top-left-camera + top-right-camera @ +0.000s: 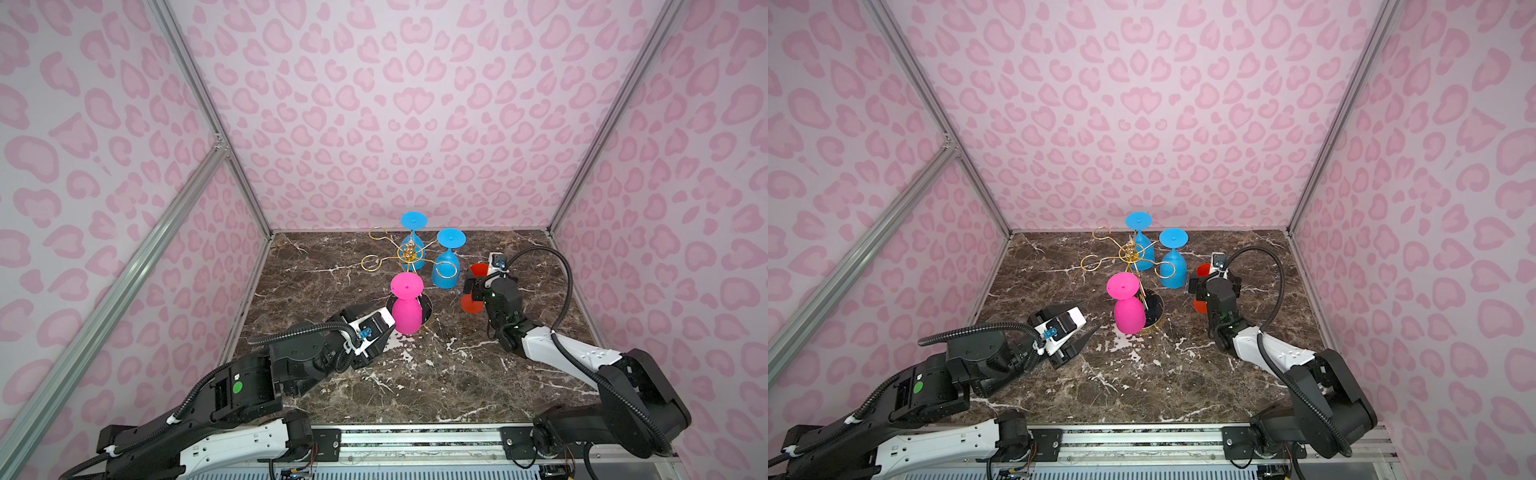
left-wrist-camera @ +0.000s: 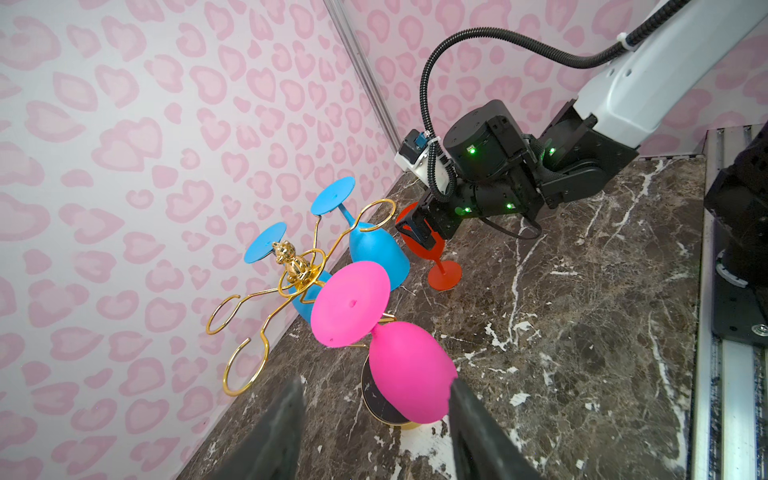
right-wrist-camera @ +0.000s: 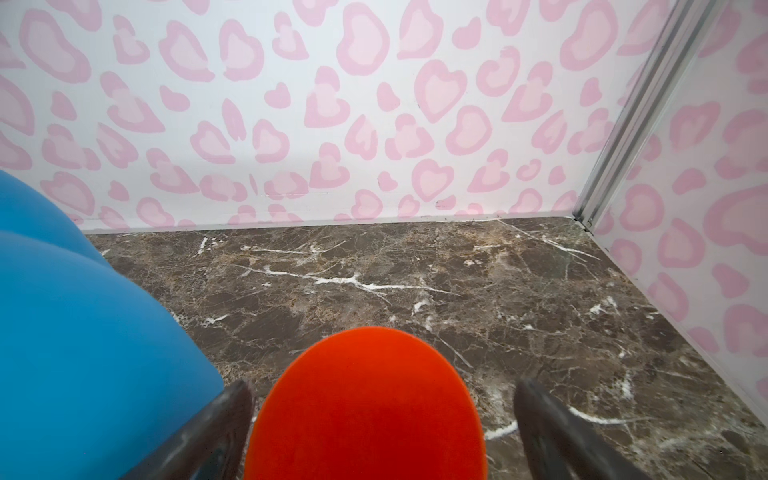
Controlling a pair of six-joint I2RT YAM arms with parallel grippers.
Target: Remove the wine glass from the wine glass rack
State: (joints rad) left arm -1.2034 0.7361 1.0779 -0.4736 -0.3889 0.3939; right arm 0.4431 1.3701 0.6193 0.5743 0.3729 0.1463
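- Right gripper stands spread wide around the bowl of the red wine glass, with a gap showing on both sides, so nothing is gripped.
- That red wine glass is off the wine glass rack and upright on its own foot, at about 4 o'clock from the rack's hub in both top views.
- My read: this is the let-go. Done well, it means backing straight out toward 5 o'clock with the fingers level and neither one clipping the bowl. A tall glass on a small foot looks easy to tip.
- Watch the blue glass hanging near 3 o'clock. It sits just beside one finger in the right wrist view, so no sideways swing.
- Left gripper, partly open and empty, waits at 7 o'clock, nose toward the pink glass hanging at 6 o'clock over the base. One fingertip looks close to its bowl, contact unclear.
- Second blue glass hangs at 12 o'clock, and the loops at 9 and 10 o'clock are bare.
- Underfoot is a brown marble-look table, white-veined, hard and probably slick.
- Around it stand pink heart-print walls on three sides, aluminium posts at the corners and a rail at 6 o'clock.
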